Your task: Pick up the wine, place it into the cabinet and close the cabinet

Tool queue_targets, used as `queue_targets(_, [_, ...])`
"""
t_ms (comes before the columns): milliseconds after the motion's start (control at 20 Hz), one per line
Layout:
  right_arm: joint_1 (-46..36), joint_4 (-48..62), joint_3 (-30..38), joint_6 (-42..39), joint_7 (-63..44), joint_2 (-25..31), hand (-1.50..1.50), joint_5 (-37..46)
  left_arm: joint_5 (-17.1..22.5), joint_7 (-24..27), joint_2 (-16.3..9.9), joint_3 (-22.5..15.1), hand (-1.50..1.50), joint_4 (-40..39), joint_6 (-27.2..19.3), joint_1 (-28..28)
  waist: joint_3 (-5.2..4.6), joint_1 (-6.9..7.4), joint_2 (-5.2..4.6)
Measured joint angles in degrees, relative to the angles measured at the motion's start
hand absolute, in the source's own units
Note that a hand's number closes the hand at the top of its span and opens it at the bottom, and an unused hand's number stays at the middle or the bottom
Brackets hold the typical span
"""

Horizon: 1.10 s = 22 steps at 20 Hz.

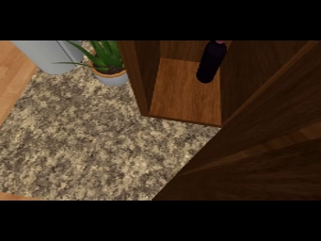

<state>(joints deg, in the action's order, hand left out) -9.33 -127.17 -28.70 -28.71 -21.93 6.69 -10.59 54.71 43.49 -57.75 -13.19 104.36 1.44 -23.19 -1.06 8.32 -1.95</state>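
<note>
I judge the placing step done: the wine bottle (211, 61) stands inside the cabinet (183, 96). The door (274, 150) stands open, so closing is next. No hand is clearly visible, so I cannot tell its state; a push on the door is required.

1. Wine bottle (211, 61): its neck end is cut off at the view's top.
2. Cabinet door (274, 150): runs past the right edge.
3. Grey cylinder (48, 54) and potted plant (106, 61): tops cropped.
</note>
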Motion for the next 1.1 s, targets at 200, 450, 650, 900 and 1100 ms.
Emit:
queue_targets(200, [-7.0, 6.9, 2.7, 4.9, -1.0, -3.5, 1.50, 2.3, -0.2, -0.3, -0.2, -0.1, 1.50, 0.2, 0.5, 0.8, 0.05, 1.46, -0.36])
queue_targets(450, [-18.0, 16.0, 5.2, 11.7, -1.9, -5.6, 1.50, 6.7, -0.2, -0.8, -0.1, -0.5, 1.50, 0.6, 1.1, 2.2, 0.16, 2.91, -0.74])
queue_targets(650, [-27.0, 24.3, 7.4, 16.5, -2.3, -6.2, 1.50, 9.3, -0.3, -1.1, 0.1, -0.8, 1.50, 0.5, 1.5, 3.2, 0.22, 4.04, -1.04])
queue_targets(900, [-38.0, 35.5, 11.0, 21.1, -2.3, -6.5, 1.50, 10.8, -0.5, -1.6, 0.3, -1.2, 1.50, 0.4, 1.9, 4.4, 0.33, 5.17, -1.52])
queue_targets(1100, [-43.8, 43.1, 13.5, 23.2, -2.0, -6.6, 1.50, 9.2, -0.5, -2.0, 0.4, -1.4, 1.50, 0.4, 2.1, 5.4, 0.75, 5.42, -1.70])
